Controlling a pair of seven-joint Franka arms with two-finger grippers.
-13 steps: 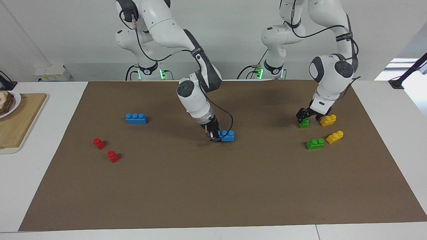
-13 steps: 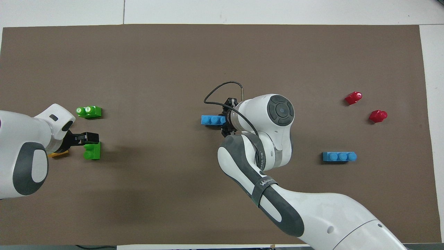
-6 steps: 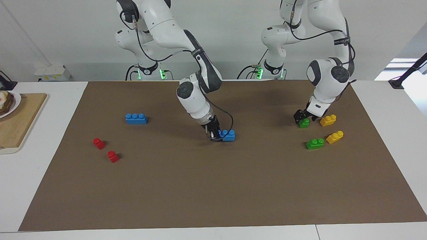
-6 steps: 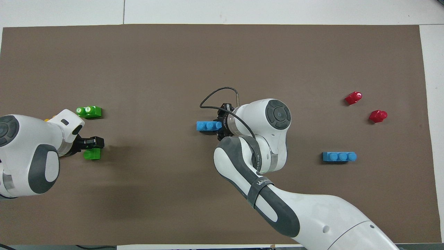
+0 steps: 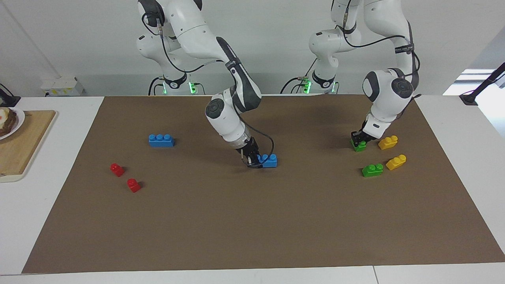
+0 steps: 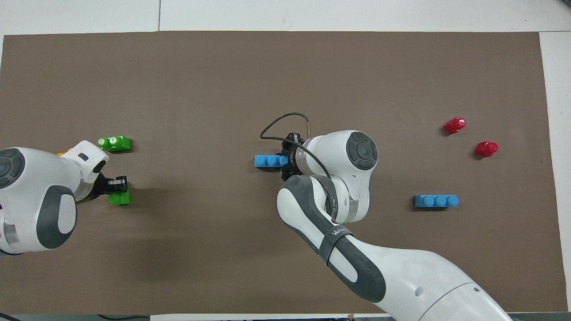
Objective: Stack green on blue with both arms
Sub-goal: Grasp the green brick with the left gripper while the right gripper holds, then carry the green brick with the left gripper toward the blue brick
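Note:
My left gripper [image 5: 358,138] is down on a green two-stud brick [image 5: 359,146] on the brown mat at the left arm's end, fingers closed on it; in the overhead view this gripper [image 6: 117,184] covers part of the brick [image 6: 119,198]. My right gripper [image 5: 251,158] is shut on one end of a blue three-stud brick [image 5: 270,160] at the mat's middle, low at the mat; the overhead view shows the gripper [image 6: 287,160] and the brick [image 6: 269,160]. A second green brick [image 5: 372,170] and a second blue brick [image 5: 161,140] lie free.
Two yellow bricks [image 5: 388,142] [image 5: 396,162] lie close beside the green ones. Two red one-stud bricks [image 5: 117,169] [image 5: 133,185] lie toward the right arm's end. A wooden board [image 5: 19,146] with a plate sits off the mat there.
The left gripper's fingers, wide apart around the green brick a second ago, have closed onto it. The right gripper shifted slightly with the blue brick in it.

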